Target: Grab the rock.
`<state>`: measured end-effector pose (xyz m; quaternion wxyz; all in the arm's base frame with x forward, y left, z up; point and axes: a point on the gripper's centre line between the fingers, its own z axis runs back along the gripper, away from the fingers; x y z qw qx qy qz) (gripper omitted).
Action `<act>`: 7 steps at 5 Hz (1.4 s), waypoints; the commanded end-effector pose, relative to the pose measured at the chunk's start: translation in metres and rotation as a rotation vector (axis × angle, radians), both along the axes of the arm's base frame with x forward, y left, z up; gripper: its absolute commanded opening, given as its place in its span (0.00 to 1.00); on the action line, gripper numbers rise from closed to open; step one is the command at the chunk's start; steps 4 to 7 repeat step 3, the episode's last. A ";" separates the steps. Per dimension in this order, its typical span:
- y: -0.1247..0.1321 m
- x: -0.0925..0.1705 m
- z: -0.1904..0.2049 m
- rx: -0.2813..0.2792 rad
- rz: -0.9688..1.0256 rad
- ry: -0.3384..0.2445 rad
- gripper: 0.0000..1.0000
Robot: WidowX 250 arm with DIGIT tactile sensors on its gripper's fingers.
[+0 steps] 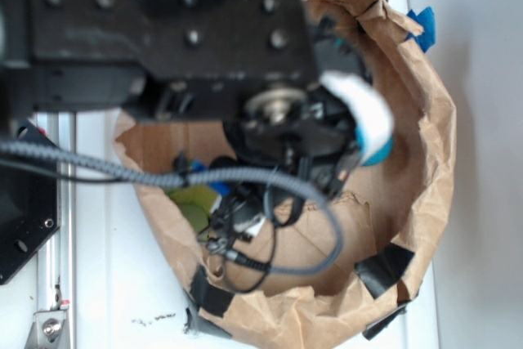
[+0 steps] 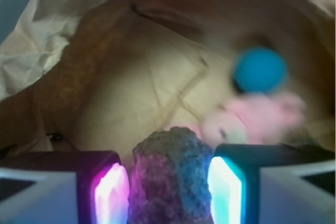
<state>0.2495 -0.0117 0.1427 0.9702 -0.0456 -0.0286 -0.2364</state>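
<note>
In the wrist view the rock [image 2: 170,177], a rough, lumpy dark chunk, sits between my gripper's [image 2: 169,195] two glowing pads, pink on the left [image 2: 111,195] and cyan on the right [image 2: 226,190]. Both pads touch its sides, so the gripper is shut on it, over the floor of the brown paper bag [image 2: 131,77]. In the exterior view the arm hides the rock. The gripper's black body and cables show over the bag [image 1: 429,136].
A blue ball [image 2: 260,70] and a pink soft toy [image 2: 257,119] lie ahead on the right. A yellow-green object [image 1: 194,200] lies at the bag's left. Black tape patches [image 1: 384,269] and blue tape [image 1: 423,26] sit on the raised rim. A metal rail [image 1: 57,243] runs at left.
</note>
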 end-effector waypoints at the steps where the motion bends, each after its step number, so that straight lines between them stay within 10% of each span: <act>1: -0.006 -0.009 0.076 0.128 0.278 -0.089 0.00; 2: -0.001 -0.017 0.087 0.204 0.400 -0.147 0.00; 7: 0.000 -0.019 0.088 0.188 0.406 -0.141 0.00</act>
